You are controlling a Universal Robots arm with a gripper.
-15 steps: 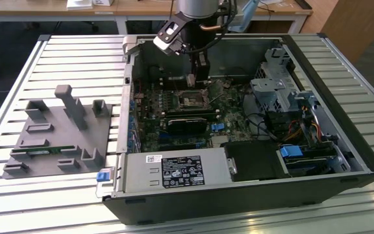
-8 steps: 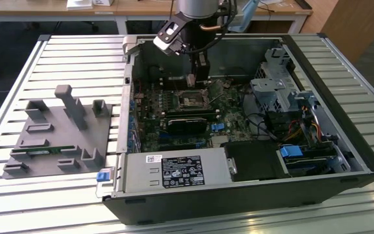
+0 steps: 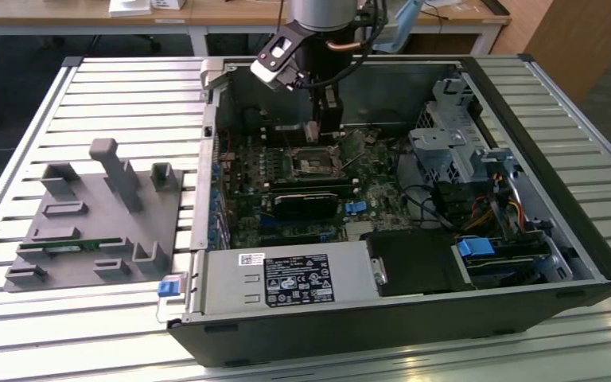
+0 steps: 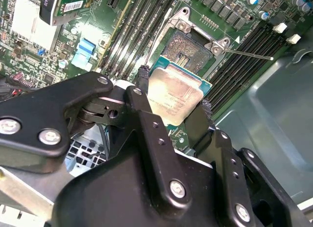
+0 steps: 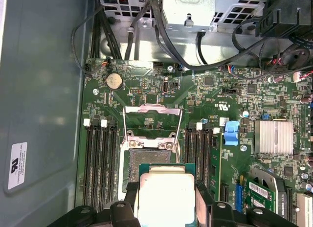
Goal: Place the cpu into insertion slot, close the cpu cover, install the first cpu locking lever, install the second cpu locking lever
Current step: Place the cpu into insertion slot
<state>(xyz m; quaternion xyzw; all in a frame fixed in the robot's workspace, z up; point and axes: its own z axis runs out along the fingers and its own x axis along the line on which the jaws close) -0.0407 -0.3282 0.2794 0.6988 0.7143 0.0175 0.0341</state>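
My gripper (image 4: 174,92) is shut on the cpu (image 4: 172,99), a flat square chip with a silver top on a green base, its two black fingers clamping opposite edges. In the first wrist view the cpu (image 5: 166,195) hangs just short of the insertion slot (image 5: 149,161), partly covering its near edge. The insertion slot (image 4: 188,50) shows a bare dark contact field. The cpu cover (image 5: 152,107) stands raised open behind it. Two thin locking levers (image 4: 250,54) stick out unlatched on either side. In the exterior view the gripper (image 3: 327,131) hovers above the insertion slot (image 3: 314,161) inside the open computer case.
Long black memory slots (image 5: 100,163) flank the socket on both sides. A blue connector (image 5: 231,133), a finned heat sink (image 5: 274,137) and an expansion card (image 3: 305,203) lie nearby. Cables and a drive cage (image 3: 449,139) fill the case's right. A grey fixture (image 3: 99,215) sits outside on the exterior view's left.
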